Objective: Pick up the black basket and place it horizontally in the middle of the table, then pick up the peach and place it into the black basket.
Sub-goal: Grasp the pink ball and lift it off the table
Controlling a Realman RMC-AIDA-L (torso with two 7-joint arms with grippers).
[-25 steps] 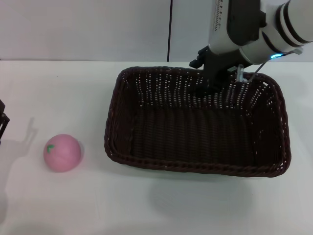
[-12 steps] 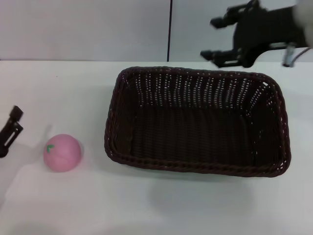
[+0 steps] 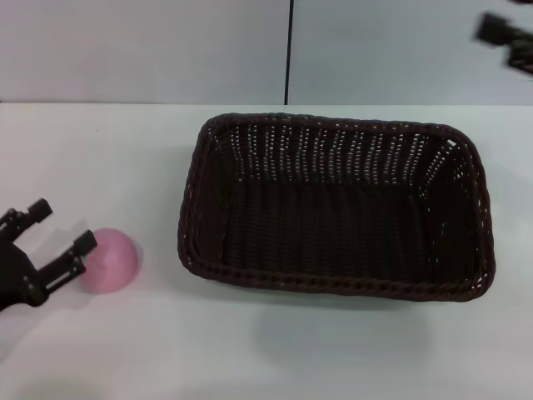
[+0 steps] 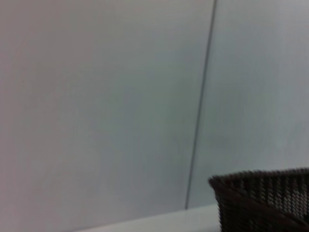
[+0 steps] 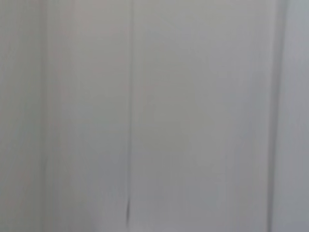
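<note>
The black basket (image 3: 333,204) lies lengthwise across the middle of the white table (image 3: 117,150), empty; one corner of it shows in the left wrist view (image 4: 263,198). The pink peach (image 3: 112,260) sits on the table left of the basket. My left gripper (image 3: 58,233) is open at the left edge, its fingers (image 3: 71,262) just in front of the peach and partly covering it, not closed on it. My right gripper (image 3: 506,37) is up at the far right corner, away from the basket, mostly out of frame.
A grey wall with a dark vertical seam (image 3: 290,50) runs behind the table. The right wrist view shows only wall. White tabletop lies in front of and left of the basket.
My right gripper let go of the basket's far rim and withdrew up and to the right. My left gripper came in from the left edge up to the peach, fingers open.
</note>
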